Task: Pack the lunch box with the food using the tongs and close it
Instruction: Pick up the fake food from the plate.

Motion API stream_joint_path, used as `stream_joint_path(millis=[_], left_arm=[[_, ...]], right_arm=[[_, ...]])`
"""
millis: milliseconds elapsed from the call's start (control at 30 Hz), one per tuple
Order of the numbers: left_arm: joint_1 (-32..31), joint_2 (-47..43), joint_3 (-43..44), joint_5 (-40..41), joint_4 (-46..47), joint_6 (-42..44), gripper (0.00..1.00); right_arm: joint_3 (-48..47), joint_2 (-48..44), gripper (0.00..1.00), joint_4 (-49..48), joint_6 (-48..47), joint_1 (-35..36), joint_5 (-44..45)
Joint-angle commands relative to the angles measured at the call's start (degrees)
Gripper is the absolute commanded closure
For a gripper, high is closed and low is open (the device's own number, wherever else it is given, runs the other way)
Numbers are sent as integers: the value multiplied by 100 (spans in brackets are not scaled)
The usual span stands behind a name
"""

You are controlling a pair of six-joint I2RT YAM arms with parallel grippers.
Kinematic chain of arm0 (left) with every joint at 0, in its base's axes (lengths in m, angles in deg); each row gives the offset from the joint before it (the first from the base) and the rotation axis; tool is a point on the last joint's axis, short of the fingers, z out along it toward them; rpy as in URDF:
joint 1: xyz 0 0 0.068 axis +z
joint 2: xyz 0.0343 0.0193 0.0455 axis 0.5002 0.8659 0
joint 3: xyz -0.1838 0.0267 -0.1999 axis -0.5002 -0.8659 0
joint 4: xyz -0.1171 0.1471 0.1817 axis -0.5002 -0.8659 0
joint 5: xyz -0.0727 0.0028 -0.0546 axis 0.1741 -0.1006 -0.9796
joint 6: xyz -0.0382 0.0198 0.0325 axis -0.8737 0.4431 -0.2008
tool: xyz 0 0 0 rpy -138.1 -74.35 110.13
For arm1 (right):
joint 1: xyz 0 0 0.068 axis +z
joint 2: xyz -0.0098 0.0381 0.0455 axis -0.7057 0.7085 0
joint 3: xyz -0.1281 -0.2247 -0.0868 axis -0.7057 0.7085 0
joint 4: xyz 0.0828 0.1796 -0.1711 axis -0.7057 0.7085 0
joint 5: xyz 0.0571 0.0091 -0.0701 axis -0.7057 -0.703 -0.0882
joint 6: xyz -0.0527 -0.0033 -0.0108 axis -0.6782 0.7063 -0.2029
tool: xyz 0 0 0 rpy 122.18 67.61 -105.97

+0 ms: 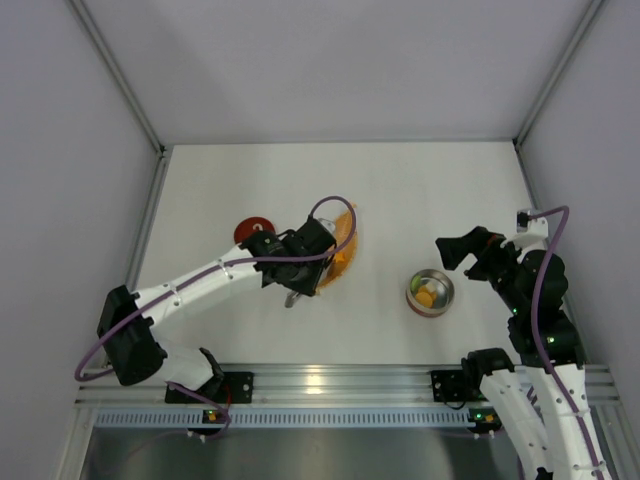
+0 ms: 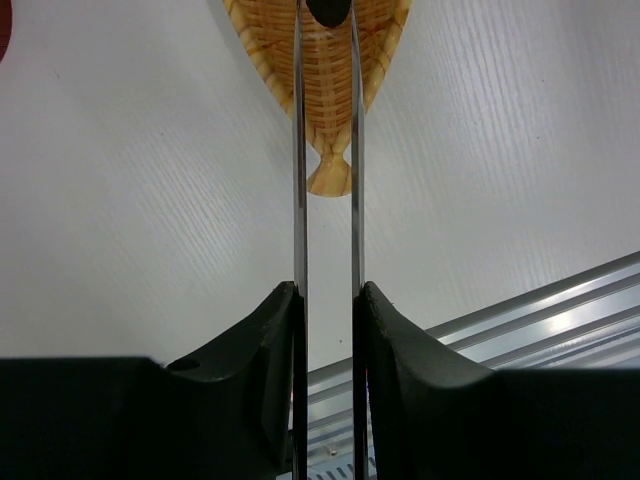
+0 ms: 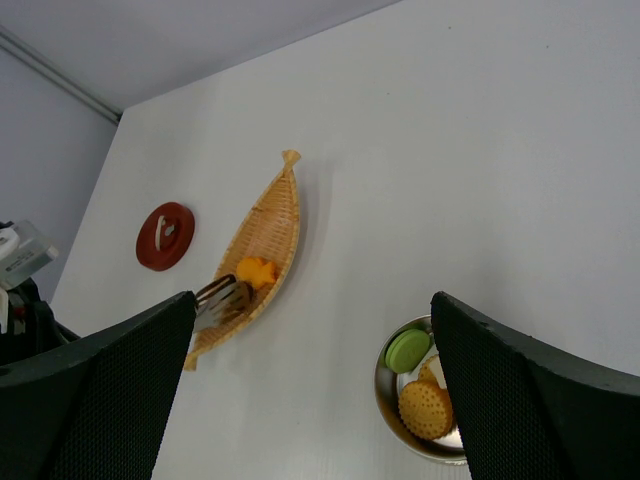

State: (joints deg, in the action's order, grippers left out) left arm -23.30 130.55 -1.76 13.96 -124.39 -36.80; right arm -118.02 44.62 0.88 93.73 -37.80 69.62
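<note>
Nearest the arms' bases, the lunch box [image 3: 381,378] stands open on the white table [image 1: 400,190], over on the right. It already holds a green piece [image 3: 407,348] and a round orange biscuit [image 3: 425,408], with something pale between them. I judge the packing to be under way, not finished.

The right gripper [image 1: 450,252] hangs just beyond the box with its jaws spread wide and nothing between them. It seems placed to wait there, out of the way but close enough to handle the box or its lid.

Across on the left, the left gripper [image 2: 328,295] clamps the tongs [image 2: 298,180]. Each of its fingers [image 2: 262,340] presses on the outside of one arm. Held that way, closing the gripper closes the tool.

The two silver arms run forward almost parallel, squeezed close with only a thin gap. At their tips a dark piece [image 2: 327,10] sits between them, over the tray [image 2: 385,50]. It looks pinched, though how firmly I cannot tell. From the right wrist view the tips lie low in the near end of the tray.

An orange piece [image 3: 255,270] lies just beside the tips in the woven, leaf-shaped tray. It is probably the next one to fetch.

Farthest back on the left, the lid [image 3: 165,236] lies flat on the table. It is apart from the tray and well away from the box, so closing comes last.

The lid carries a white mark, but no letters I can read. I see no brand or label anywhere.
</note>
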Motion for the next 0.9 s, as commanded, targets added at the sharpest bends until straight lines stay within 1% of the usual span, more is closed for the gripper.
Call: stream_joint_path(millis=[0,233,433,533,867], left_arm=[[15,-171,515,193,-22,64,76],[15,-127,1061,317,-154,125,77],[-64,118,1500,-8,117,125,79],[-284,443,1887,-9,153,134,79],[-1320,1691,3205,0,302,169,78]], right_arm=[[-26,23,0,-194,-35,-59,45],[-17,6,0,-194,-8,-68,45],[-26,15,1,-194,1,-68,19],[-43,6,1,-185,1,-68,27],[-219,-82,0,78,-78,-68,194]])
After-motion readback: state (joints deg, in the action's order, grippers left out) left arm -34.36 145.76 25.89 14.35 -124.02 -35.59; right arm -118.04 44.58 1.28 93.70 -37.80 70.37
